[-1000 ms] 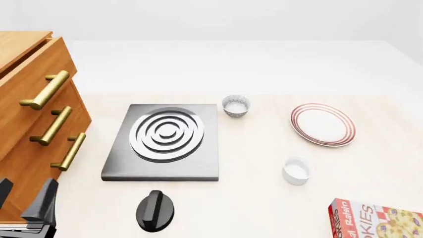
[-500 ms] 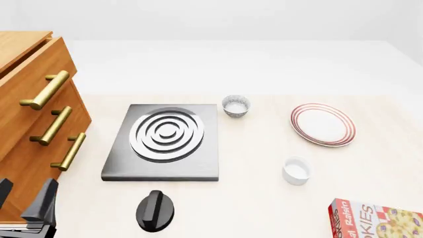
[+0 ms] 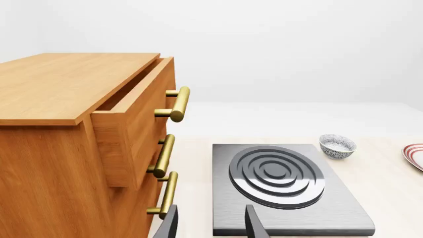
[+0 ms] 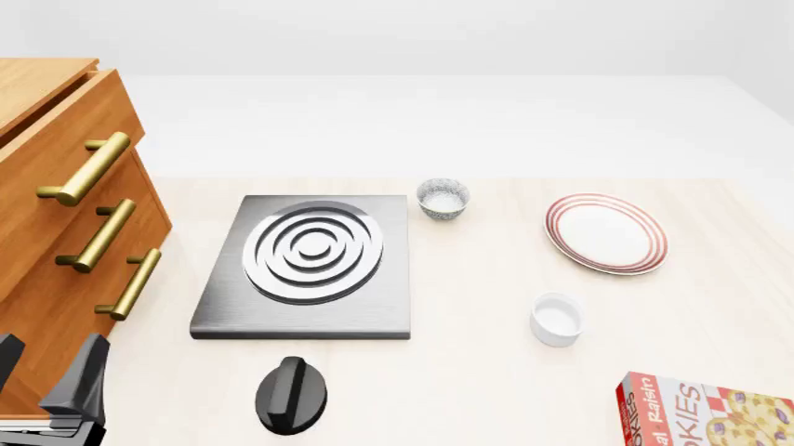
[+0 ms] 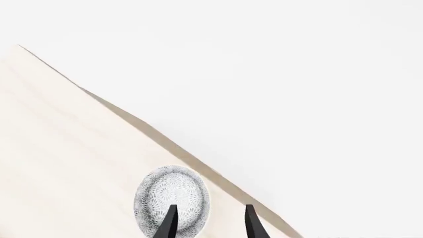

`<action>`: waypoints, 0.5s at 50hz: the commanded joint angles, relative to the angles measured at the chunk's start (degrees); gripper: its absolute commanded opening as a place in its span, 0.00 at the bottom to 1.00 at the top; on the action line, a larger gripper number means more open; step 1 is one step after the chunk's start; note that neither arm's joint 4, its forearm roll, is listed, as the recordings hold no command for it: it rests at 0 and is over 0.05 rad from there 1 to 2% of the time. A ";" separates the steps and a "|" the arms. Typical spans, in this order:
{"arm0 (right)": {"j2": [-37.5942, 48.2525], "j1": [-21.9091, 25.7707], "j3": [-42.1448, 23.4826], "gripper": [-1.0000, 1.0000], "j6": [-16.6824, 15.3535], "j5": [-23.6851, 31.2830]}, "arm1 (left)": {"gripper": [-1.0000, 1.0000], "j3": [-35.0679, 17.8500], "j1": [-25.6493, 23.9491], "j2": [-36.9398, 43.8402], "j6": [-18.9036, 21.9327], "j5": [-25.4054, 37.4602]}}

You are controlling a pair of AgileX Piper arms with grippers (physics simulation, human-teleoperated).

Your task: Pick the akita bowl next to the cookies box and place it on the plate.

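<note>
In the right wrist view a small grey-and-white patterned akita bowl [image 5: 173, 196] sits close to the table's edge. My right gripper [image 5: 211, 215] hangs open over it, and one fingertip [image 5: 170, 223] overlaps the bowl in the picture. The cookies box [image 4: 705, 413] lies at the front right corner of the front view, where neither this bowl nor the right gripper shows. The red-ringed plate [image 4: 605, 233] lies at the right, and its rim [image 3: 415, 154] shows in the left wrist view. My left gripper [image 4: 50, 370] [image 3: 211, 215] stays open at the front left, holding nothing.
A look-alike bowl [image 4: 443, 199] [image 3: 337, 146] stands by the stove plate's back right corner. A plain white cup [image 4: 556, 319] sits between plate and box. A black knob [image 4: 293, 395] lies at the front. The wooden drawer cabinet [image 4: 69, 232] [image 3: 79, 148] fills the left, its top drawer ajar.
</note>
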 commanded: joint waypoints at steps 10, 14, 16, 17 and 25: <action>5.07 0.97 2.81 1.00 -1.41 -3.84 | 1.00 0.00 0.00 0.00 0.00 0.00; 5.44 1.13 2.90 1.00 -1.64 -4.03 | 1.00 0.00 0.00 0.00 0.00 0.00; 5.61 1.07 3.14 1.00 -1.92 -4.34 | 1.00 0.00 0.00 0.00 0.00 0.00; 5.60 1.07 3.15 1.00 -1.92 -4.35 | 1.00 0.00 0.00 0.00 0.00 0.00; 6.41 1.10 3.48 1.00 -2.17 -4.92 | 1.00 0.00 0.00 0.00 0.00 0.00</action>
